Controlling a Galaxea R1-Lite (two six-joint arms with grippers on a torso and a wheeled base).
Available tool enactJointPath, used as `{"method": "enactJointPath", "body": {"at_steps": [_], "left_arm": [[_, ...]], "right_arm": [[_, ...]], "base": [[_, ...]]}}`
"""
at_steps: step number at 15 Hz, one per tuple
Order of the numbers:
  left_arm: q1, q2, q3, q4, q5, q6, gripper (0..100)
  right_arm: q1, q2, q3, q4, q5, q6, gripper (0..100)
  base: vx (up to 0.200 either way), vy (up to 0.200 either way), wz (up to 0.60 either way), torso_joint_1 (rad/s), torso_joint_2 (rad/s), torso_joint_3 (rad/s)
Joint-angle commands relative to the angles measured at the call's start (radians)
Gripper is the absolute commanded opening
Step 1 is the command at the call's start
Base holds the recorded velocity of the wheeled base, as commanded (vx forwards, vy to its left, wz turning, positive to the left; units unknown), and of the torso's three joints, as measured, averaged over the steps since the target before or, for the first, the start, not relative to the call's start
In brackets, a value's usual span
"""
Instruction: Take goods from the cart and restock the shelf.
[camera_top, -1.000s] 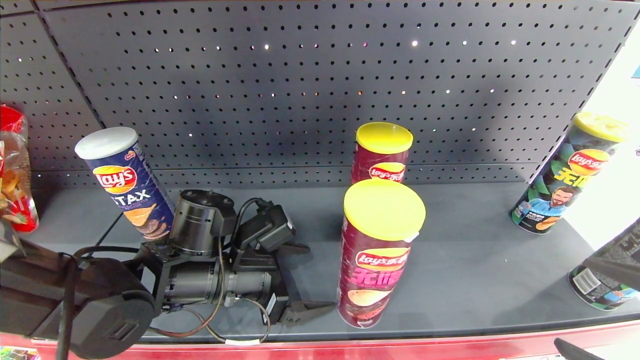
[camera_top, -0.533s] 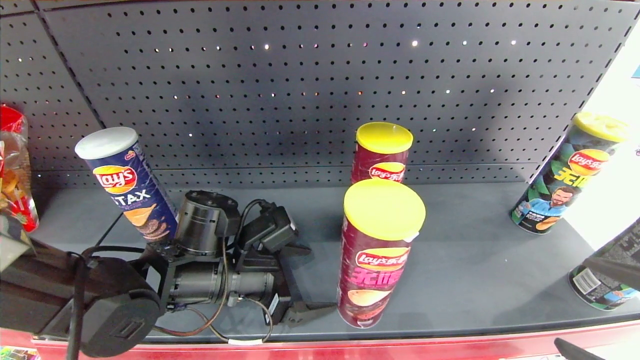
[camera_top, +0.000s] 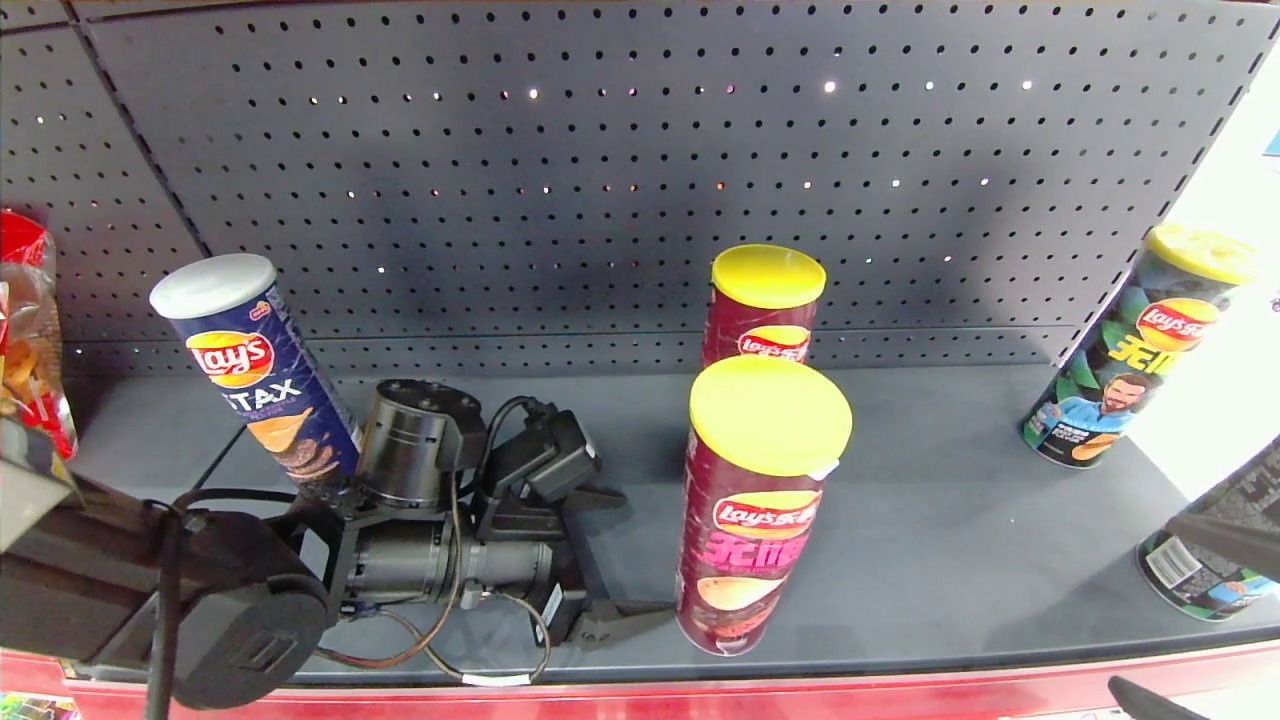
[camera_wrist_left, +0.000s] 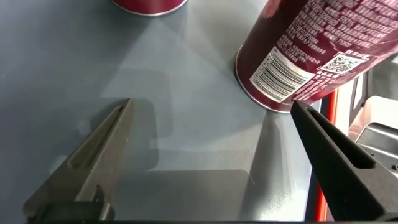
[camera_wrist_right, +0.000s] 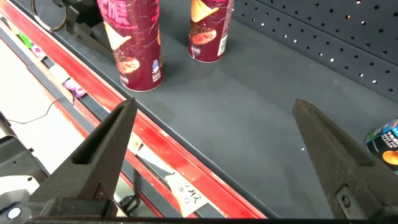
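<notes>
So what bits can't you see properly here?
Blue can: foot hidden behind the left arm, head view.
Rear maroon can: lower half hidden by the front maroon can, head view.
Dark can, front right: cut off by the picture's edge, head view.
Snack bag: cut off by the left edge, head view.

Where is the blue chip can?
In the head view, the blue chip can stands left on the shelf, between the red snack bag and the left tool.

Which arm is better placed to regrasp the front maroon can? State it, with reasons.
Left: the left gripper is open right beside the front maroon can; the right gripper, also open, is farther off.
</notes>
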Motion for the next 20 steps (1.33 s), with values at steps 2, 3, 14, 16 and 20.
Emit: {"method": "enactJointPath", "body": {"at_steps": [2, 3, 14, 16, 20], "left_arm": [[-0.001, 0.007, -0.010, 0.000, -0.001, -0.001, 100], [-0.001, 0.009, -0.012, -0.002, -0.001, -0.001, 100], [0.002, -0.069, 0.047, 0.000, 0.008, -0.001, 100], [0.008, -0.195, 0.159, 0.002, 0.028, -0.009, 100], [0.060, -0.476, 0.329, 0.017, 0.197, -0.036, 100]], "right_arm": [[0.000, 0.002, 0.000, 0.000, 0.000, 0.000, 100], [0.000, 0.000, 0.000, 0.000, 0.000, 0.000, 100], [0.000, -0.014, 0.009, 0.001, 0.000, 0.000, 100], [-0.014, -0.041, 0.031, 0.006, -0.006, 0.000, 100], [-0.042, -0.127, 0.084, 0.006, -0.027, -0.002, 100]], "base": [[0.000, 0.000, 0.00, 0.000, 0.00, 0.000], [0.000, 0.000, 0.00, 0.000, 0.00, 0.000], [0.000, 0.000, 0.00, 0.000, 0.00, 0.000], [0.000, 0.000, 0.00, 0.000, 0.00, 0.000], [0.000, 0.000, 0.00, 0.000, 0.00, 0.000]]}}
